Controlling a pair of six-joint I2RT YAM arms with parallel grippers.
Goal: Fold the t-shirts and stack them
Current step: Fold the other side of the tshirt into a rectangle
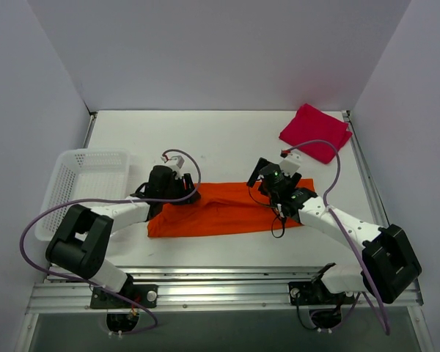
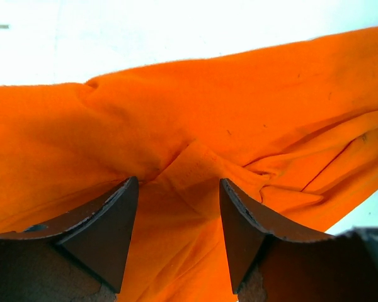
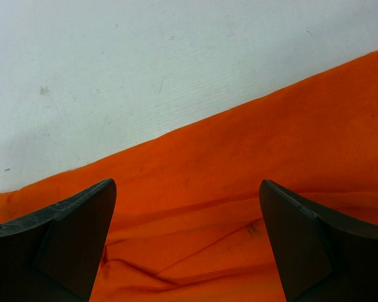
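The orange t-shirt [image 1: 220, 209] lies folded into a long strip across the middle of the table. My left gripper [image 1: 177, 192] is over its left end, jaws open, with a raised pleat of orange cloth [image 2: 189, 189] between the fingers. My right gripper [image 1: 268, 180] is over the strip's right end, jaws wide open above the cloth [image 3: 239, 207], near its far edge. The crimson-pink t-shirt [image 1: 315, 132] lies folded at the far right corner, away from both grippers.
A white mesh basket [image 1: 84, 187] stands at the table's left edge, close to my left arm. White table surface [image 1: 220, 143] lies beyond the orange strip. Grey walls close in the left, far and right sides.
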